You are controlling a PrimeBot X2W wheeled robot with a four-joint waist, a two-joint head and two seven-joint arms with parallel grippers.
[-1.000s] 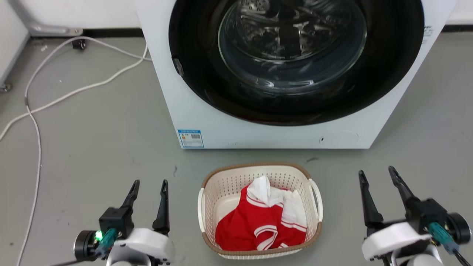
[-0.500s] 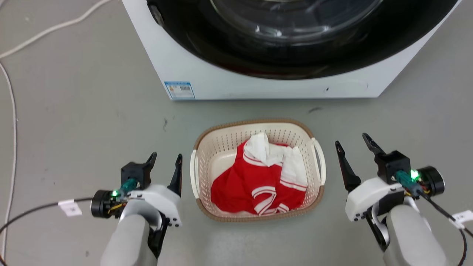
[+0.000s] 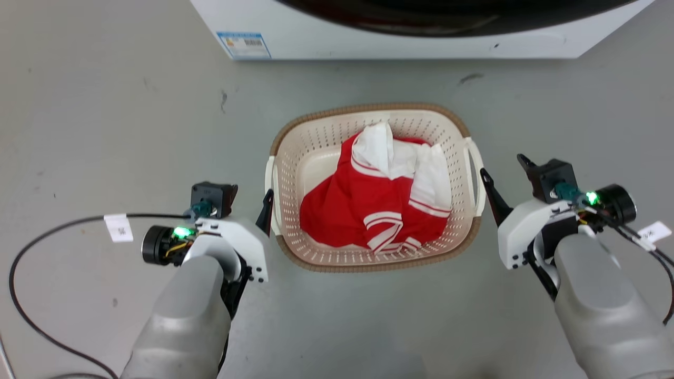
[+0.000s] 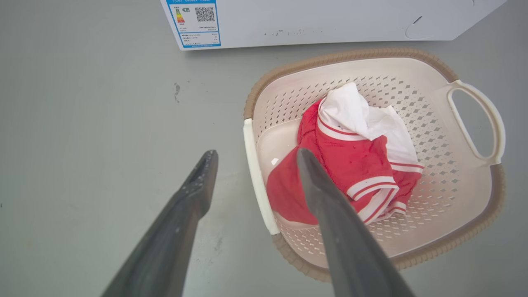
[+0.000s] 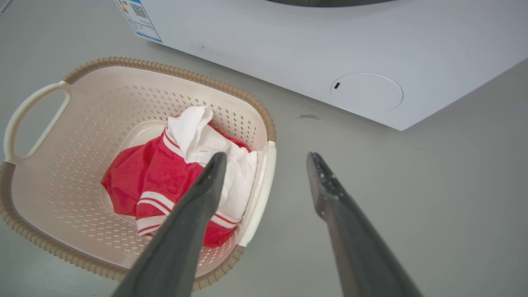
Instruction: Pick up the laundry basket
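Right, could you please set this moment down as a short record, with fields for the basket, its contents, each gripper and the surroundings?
basket: laundry basket, upright on the grey floor, not yet lifted
contents: crumpled red and white garment
left gripper: open, both fingers still on the outer side of the left handle; contact cannot be told
right gripper: open, both fingers still on the outer side of the right handle; contact cannot be told
surroundings: white washing machine just beyond the basket

A: You're looking at the laundry basket (image 3: 295, 152): cream, perforated, with a brown woven-look rim.
B: And your garment (image 3: 337, 210) inside is red, white-striped, plain white toward twelve o'clock.
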